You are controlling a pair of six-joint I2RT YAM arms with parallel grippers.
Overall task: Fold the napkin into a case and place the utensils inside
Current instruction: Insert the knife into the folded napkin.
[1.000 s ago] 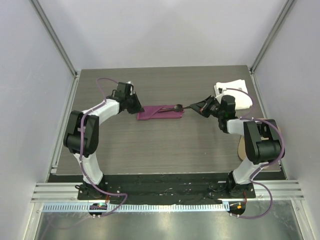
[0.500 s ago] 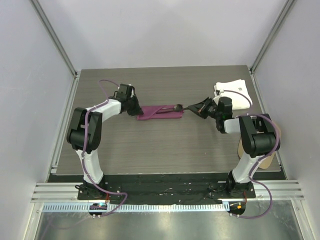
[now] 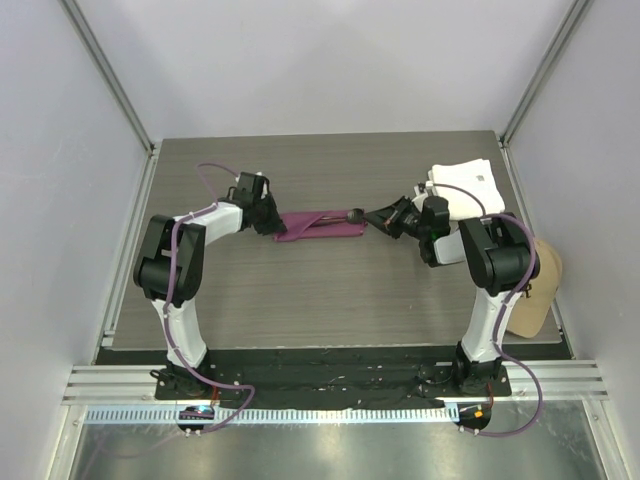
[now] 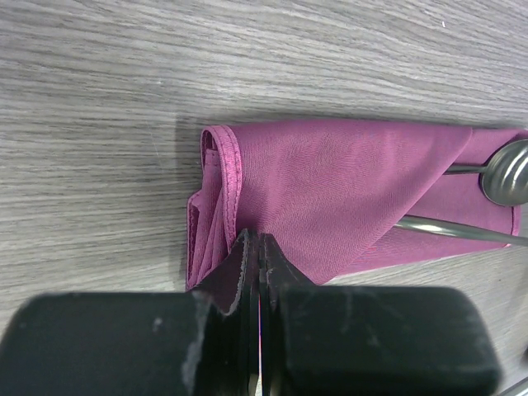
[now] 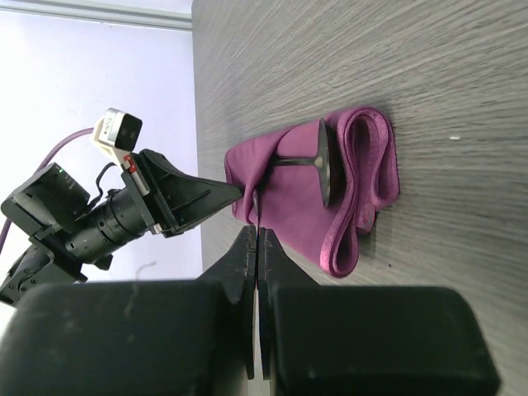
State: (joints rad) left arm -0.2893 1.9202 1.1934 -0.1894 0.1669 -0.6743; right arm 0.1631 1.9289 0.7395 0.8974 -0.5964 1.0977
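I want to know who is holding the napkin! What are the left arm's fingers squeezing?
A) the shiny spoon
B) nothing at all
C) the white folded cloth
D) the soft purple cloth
B: in the left wrist view the left fingers are shut on nothing, just over the near edge of the folded magenta-purple cloth napkin, and the thin metal spoon lies at its other end, not touched by them.
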